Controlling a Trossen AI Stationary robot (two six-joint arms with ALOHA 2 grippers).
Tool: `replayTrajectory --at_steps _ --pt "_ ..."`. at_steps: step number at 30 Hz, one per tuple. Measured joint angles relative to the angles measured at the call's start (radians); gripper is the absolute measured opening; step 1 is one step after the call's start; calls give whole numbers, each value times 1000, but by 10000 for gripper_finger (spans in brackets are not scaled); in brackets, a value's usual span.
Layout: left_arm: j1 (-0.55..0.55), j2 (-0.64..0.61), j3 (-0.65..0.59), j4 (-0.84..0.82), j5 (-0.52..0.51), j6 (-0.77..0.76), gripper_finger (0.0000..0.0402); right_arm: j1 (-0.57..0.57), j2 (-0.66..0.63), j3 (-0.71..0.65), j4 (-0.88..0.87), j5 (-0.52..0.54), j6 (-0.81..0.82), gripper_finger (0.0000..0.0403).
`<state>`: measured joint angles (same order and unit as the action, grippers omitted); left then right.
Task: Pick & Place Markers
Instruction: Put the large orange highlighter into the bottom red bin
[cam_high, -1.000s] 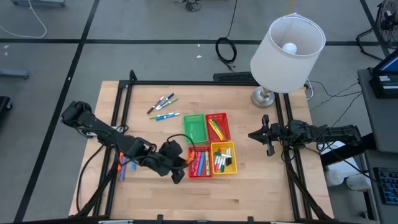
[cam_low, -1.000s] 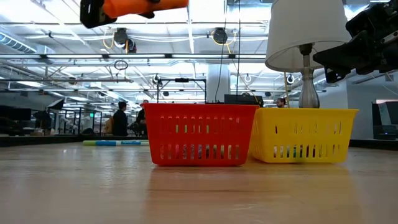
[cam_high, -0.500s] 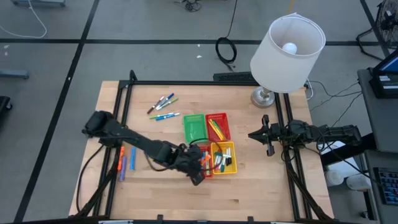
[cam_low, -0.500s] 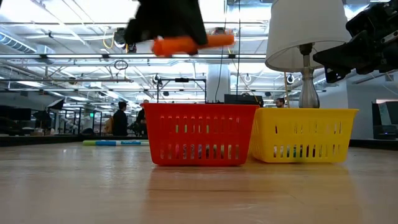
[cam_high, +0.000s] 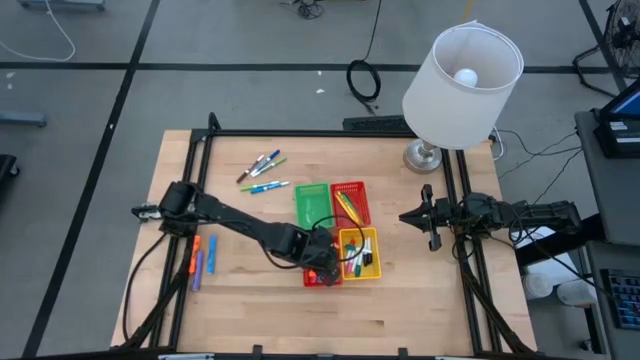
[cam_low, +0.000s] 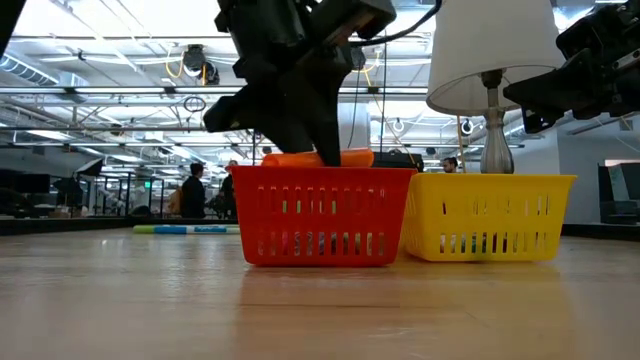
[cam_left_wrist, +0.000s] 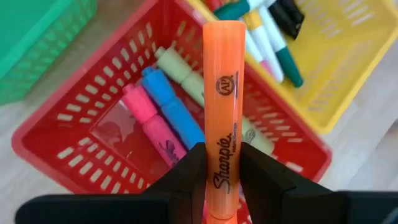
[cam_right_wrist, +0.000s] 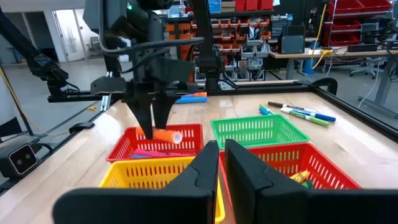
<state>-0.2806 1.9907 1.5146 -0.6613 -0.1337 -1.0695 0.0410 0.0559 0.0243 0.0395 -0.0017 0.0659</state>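
Observation:
My left gripper (cam_high: 320, 257) hangs over the near red basket (cam_high: 326, 279), shut on an orange marker (cam_left_wrist: 224, 93). In the low view the marker (cam_low: 352, 158) lies level just above that basket's rim (cam_low: 320, 173). Pink (cam_left_wrist: 149, 121), blue (cam_left_wrist: 166, 99) and pale green (cam_left_wrist: 186, 73) markers lie in this basket. The yellow basket (cam_high: 364, 268) beside it holds white and green markers (cam_left_wrist: 273, 43). Loose markers lie on the table at the far left (cam_high: 262, 170) and near left (cam_high: 203, 262). My right gripper (cam_high: 404, 215) waits shut at the table's right edge. My left gripper pinches the orange marker's printed barrel (cam_left_wrist: 222, 163) between its two fingers (cam_left_wrist: 194, 167), one on each long side. The fingers come steeply from above, slanting down, and lie across the marker. It is held level, clear of the basket, most of its length sticking out to one side.
A green basket (cam_high: 312, 205) and a second red basket (cam_high: 351, 203) holding markers stand just behind the near two. A lamp (cam_high: 462, 70) with a wide white shade stands at the far right corner. A black frame (cam_high: 200, 160) runs along the table's edges.
My left gripper has carried the orange marker toward the table's right edge and downward, from higher up beside the near red basket to just over it. The marker has stayed level in the shut fingers.

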Motion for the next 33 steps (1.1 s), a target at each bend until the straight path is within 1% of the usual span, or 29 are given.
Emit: replayTrajectory --at_steps 4,26,29,33 --pt "0 0 0 2 -20 1 92 0 0 0 0 0 0 18" --pt "-1 0 0 14 -13 74 93 0 0 0 0 0 0 18" --pt "-1 0 0 12 5 73 93 0 0 0 0 0 0 18" --pt "-1 -1 0 6 20 65 110 0 0 0 0 0 0 18"
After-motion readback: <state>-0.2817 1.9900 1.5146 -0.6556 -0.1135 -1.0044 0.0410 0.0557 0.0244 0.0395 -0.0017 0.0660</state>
